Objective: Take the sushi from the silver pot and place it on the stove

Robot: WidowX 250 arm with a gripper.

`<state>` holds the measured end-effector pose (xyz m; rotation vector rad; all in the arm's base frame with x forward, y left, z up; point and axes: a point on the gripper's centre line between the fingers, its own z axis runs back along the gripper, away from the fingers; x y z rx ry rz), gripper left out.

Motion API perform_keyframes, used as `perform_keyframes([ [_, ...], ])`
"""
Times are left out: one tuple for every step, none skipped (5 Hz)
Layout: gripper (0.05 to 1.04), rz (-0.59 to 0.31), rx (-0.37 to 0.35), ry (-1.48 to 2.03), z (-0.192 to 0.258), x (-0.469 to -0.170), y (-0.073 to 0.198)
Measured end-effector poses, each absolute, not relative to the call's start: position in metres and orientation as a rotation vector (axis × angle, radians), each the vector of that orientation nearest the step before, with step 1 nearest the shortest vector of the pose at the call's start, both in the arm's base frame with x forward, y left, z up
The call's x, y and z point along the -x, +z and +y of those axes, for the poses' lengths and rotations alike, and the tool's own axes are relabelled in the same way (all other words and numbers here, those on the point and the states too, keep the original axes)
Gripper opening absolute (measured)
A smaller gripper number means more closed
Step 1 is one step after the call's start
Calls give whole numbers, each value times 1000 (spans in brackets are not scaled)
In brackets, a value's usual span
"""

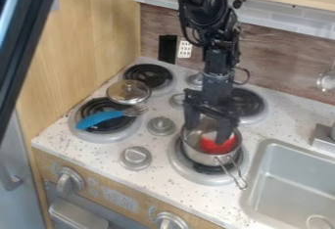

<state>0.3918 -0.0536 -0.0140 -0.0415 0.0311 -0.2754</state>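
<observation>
Inside pot (202, 158), red sushi (214, 147), spread fingers (226, 126), unreadable print (120, 199)

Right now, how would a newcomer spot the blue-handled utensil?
On the speckled white stovetop, find the black coil burner at front left. The metal-tipped utensil lying across it has a bright blue handle, unlike the round silver lid behind.

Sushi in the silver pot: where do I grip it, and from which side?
Probably best pinched across the middle of its rounded red body, coming straight down from above. The sushi lies inside the pot, whose wall rings it and would likely block a sideways reach.
</observation>
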Motion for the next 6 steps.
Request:
perform_keyframes([
  [999, -8, 24, -291, -62, -397, -17],
  [999, 0, 16, -312, -67, -396, -34],
  [999, -11, 21, -318, -69, -403, -36],
  [939, -10, 24, -337, -70, -405, -40],
  [640, 1, 20, -351, -70, -404, -41],
  [591, 16, 25, -361, -70, -401, -40],
])
